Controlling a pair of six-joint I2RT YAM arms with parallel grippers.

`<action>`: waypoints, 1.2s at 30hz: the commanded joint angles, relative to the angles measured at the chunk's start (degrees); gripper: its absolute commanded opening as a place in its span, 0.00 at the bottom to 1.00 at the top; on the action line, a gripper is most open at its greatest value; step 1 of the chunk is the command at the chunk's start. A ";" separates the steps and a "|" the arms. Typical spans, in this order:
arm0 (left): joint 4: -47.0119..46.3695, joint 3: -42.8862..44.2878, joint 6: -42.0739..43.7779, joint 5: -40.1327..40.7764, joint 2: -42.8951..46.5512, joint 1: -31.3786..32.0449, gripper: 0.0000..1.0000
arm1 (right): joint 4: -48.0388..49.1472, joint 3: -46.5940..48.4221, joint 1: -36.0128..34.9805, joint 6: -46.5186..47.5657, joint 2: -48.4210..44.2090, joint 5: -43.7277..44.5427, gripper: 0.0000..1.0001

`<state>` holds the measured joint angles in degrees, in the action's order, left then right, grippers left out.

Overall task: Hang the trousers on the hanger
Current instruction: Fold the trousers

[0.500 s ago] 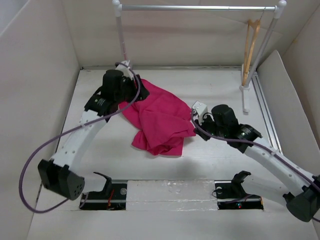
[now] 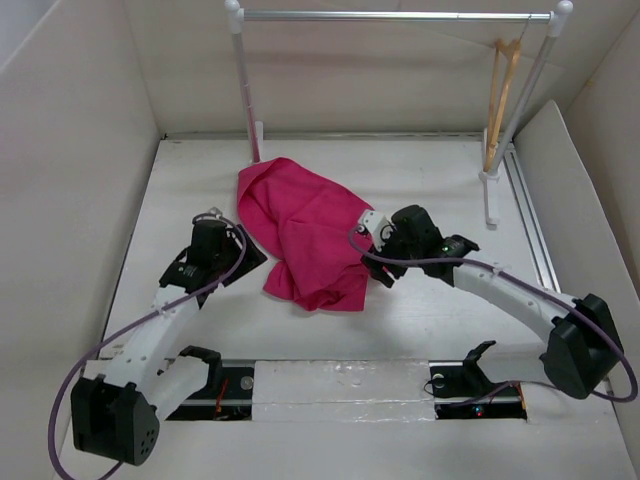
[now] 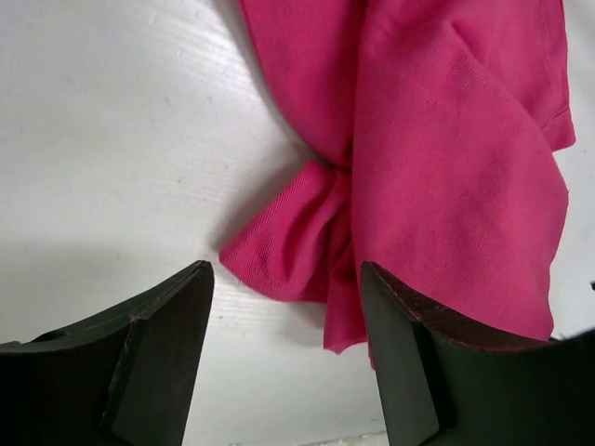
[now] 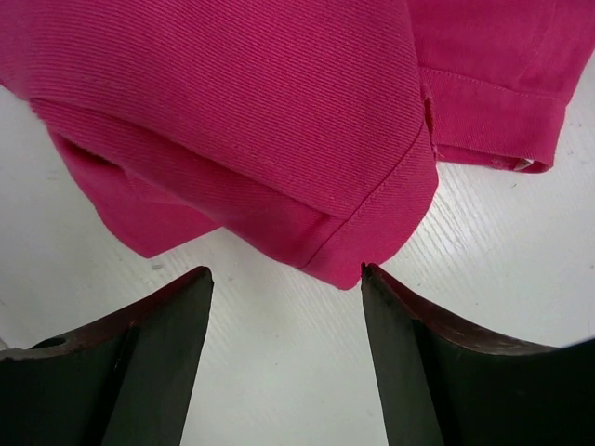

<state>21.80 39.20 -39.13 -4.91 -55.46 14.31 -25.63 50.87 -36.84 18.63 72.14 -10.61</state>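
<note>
2 grippers are flanking the trousers [image 2: 305, 225], which are lying crumpled in the middle of the table [image 2: 200, 170]. They are well apart from the hanger [image 2: 500, 95], which is dangling from the rail [image 2: 390, 15] at the upper right of the overhead view.

The left gripper [image 2: 243, 262] is sitting at the heap's lower-left edge, spread wide and gripping nothing, with a bunched fold [image 3: 288, 242] lying just ahead of its fingers [image 3: 158, 344]. The right gripper [image 2: 378, 268] is facing the heap's right edge, equally wide and empty, with a stitched hem corner [image 4: 372, 232] pointing toward its fingers [image 4: 149, 353].

Both seem to be lining up on loose edges so the cloth can be pinched at 2 points and pulled straight. A crumpled heap would not drape over the hanger's bar.
</note>
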 commanded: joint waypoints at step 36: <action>2.55 37.44 3.98 0.85 -11.25 -31.36 0.00 | -35.02 9.81 -1.91 -0.72 -23.63 -14.00 0.00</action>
<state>16.08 74.52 -38.61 -8.25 -65.63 -18.04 -51.48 70.11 -36.86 15.64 43.90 -1.48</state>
